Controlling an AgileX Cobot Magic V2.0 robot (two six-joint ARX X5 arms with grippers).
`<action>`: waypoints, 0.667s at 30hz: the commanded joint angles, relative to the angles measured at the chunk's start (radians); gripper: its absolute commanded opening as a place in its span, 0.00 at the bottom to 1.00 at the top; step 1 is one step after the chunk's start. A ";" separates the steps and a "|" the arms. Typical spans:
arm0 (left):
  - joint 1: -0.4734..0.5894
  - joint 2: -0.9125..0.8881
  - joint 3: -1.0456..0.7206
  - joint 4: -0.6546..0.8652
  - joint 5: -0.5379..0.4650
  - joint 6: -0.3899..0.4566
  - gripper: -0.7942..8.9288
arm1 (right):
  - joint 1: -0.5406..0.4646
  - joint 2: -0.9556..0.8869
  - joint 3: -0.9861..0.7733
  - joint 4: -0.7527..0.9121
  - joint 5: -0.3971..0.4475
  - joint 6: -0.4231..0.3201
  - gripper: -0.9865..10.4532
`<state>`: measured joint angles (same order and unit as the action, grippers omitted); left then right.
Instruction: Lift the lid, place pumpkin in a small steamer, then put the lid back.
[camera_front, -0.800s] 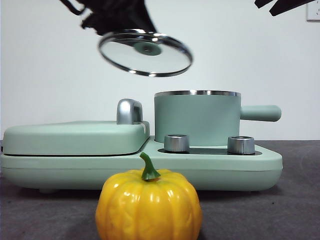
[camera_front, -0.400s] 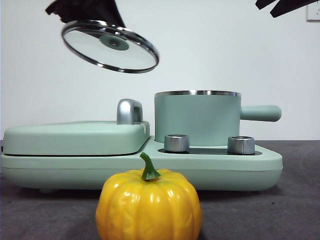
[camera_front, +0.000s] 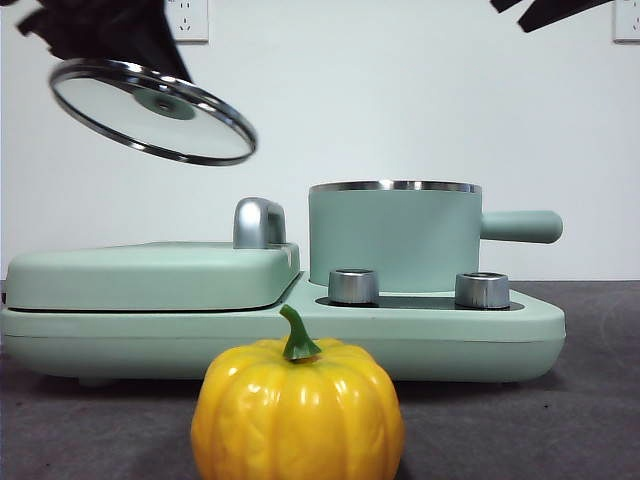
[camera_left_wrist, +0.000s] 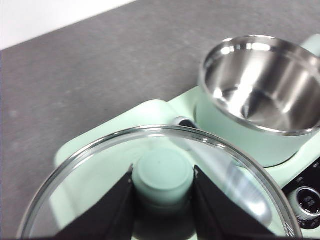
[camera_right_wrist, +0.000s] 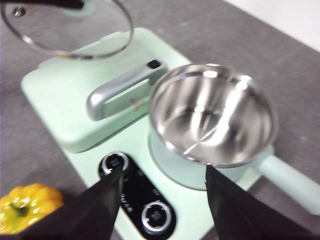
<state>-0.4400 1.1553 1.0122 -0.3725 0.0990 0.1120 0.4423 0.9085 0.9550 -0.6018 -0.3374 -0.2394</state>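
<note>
Glass lid (camera_front: 152, 110) with a steel rim and mint knob hangs tilted at upper left of the front view, the left gripper (camera_left_wrist: 163, 186) clamped on its knob. Glossy yellow pumpkin (camera_front: 297, 408) sits at bottom centre before the uncovered steamer (camera_front: 395, 236). The right gripper (camera_right_wrist: 164, 197), jaws apart, hovers above.

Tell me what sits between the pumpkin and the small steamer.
In the front view, two steel knobs on the cooker's dark panel stand between the pumpkin and the small steamer.
</note>
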 joint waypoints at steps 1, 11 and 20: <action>0.012 -0.036 -0.005 0.026 -0.005 -0.001 0.10 | 0.043 0.035 0.021 0.000 -0.003 -0.008 0.32; 0.097 -0.120 -0.016 0.021 -0.006 -0.001 0.10 | 0.283 0.192 0.021 -0.005 -0.003 -0.084 0.39; 0.121 -0.123 -0.016 0.024 -0.006 0.000 0.10 | 0.462 0.348 0.021 -0.005 -0.002 -0.113 0.40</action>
<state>-0.3180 1.0340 0.9825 -0.3779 0.0921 0.1116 0.8848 1.2324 0.9550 -0.6113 -0.3374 -0.3386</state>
